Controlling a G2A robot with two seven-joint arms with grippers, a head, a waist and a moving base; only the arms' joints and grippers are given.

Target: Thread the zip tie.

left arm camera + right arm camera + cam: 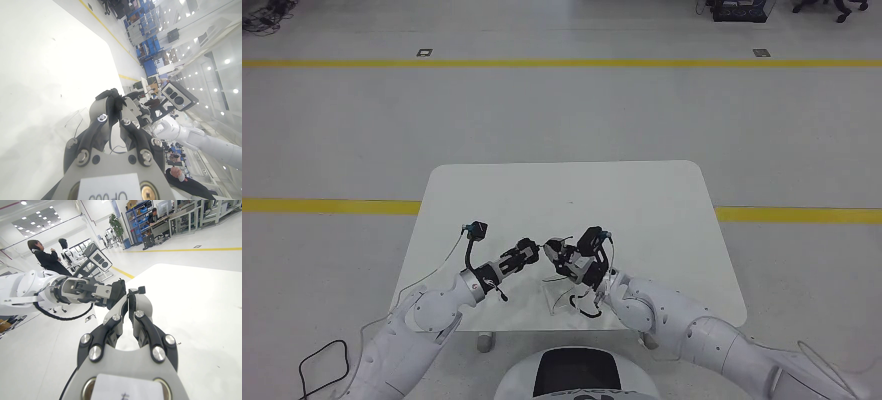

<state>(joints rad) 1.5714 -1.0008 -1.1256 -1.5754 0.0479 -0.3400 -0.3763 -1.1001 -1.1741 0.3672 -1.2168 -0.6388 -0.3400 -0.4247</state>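
- The white bench (pixel 662 210) carries the work. Both arms meet above its front part, close to the robot.
- The left gripper (pixel 529 248) hangs above the bench, pointing at the other gripper. Its fingertips are almost touching the other gripper's. Its fingers (pixel 98 113) are drawn together with the black pads meeting. I cannot tell whether anything is pinched between them.
- The right gripper (pixel 128 298) faces it tip to tip, also clear of the bench top. Its two fingers are pressed together on the zip tie, with no gap between the pads.
- A clear plastic piece (pixel 75 118) lies on the bench just under the two grippers, near the front edge.
- The black zip tie (pixel 141 289) is pinched at the right gripper's fingertips. Its square head sticks out sideways from the tips, above the bench, on the side away from the left gripper.
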